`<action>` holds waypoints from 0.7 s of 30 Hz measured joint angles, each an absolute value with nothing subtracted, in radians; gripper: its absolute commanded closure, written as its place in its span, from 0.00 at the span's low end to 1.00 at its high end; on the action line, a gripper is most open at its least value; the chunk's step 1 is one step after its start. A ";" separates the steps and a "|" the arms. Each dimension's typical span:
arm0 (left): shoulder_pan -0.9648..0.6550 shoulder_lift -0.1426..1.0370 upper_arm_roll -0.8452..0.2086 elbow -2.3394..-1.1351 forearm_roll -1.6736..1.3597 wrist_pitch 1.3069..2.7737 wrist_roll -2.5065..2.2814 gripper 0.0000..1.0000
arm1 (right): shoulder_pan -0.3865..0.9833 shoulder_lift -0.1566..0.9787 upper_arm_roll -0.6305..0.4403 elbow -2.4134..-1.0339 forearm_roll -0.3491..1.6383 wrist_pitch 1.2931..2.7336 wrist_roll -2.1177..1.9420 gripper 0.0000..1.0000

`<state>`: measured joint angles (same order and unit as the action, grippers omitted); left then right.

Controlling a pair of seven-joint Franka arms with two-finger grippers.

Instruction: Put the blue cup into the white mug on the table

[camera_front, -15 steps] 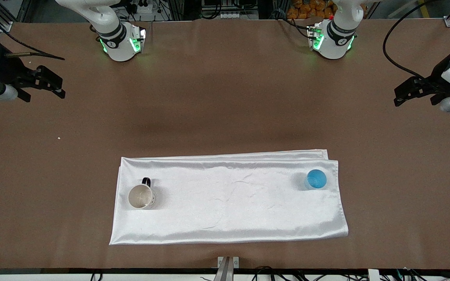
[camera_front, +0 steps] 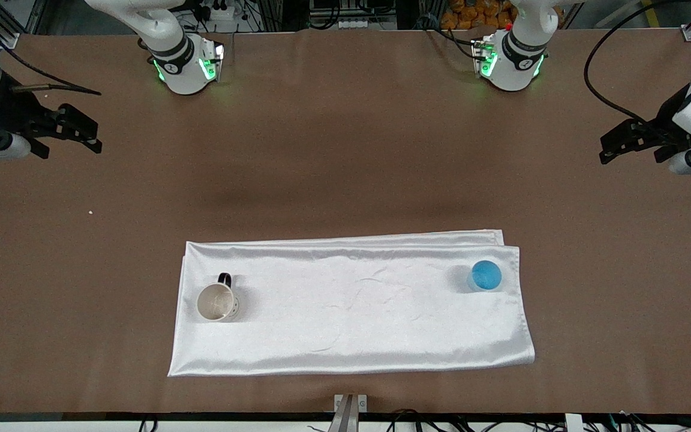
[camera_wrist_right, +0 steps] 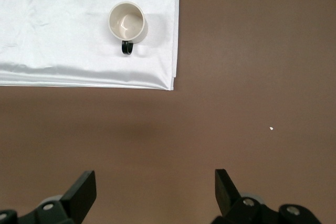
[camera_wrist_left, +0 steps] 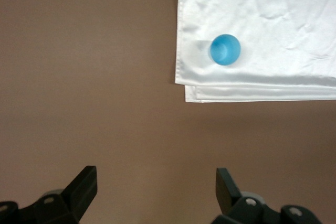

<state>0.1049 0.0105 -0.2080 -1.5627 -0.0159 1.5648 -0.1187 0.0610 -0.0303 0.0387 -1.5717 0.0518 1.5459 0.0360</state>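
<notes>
While both claws hang wide open and empty, the left claw (camera_front: 612, 144) and right claw (camera_front: 84, 132) over bare counter (camera_front: 345, 150) ends, nothing is done: the blue cup (camera_front: 486, 275) and white mug (camera_front: 217, 302) stand well apart on the white cloth (camera_front: 351, 312).

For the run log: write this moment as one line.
stage: not begun | left gripper: open, over table | right gripper: open, over table | blue cup, white mug: upright, apart, on white cloth
</notes>
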 measured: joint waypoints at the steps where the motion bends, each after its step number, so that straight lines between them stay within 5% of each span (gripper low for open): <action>1: 0.105 0.013 -0.208 -1.564 -0.028 1.565 -0.119 0.00 | 0.061 -0.029 0.039 -1.572 0.052 1.547 0.038 0.00; 11: 0.099 0.099 -0.209 -1.578 -0.061 1.634 -0.119 0.00 | 0.063 0.020 0.041 -1.594 0.053 1.606 0.088 0.00; 21: 0.049 0.238 -0.210 -1.590 -0.009 1.778 -0.122 0.00 | 0.101 0.154 0.045 -1.635 0.074 1.812 0.268 0.00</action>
<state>0.0495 0.2384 -0.2101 -1.5902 -0.0094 1.7776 -0.1221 0.1010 0.1536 0.0445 -1.6350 0.0741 1.8115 0.2675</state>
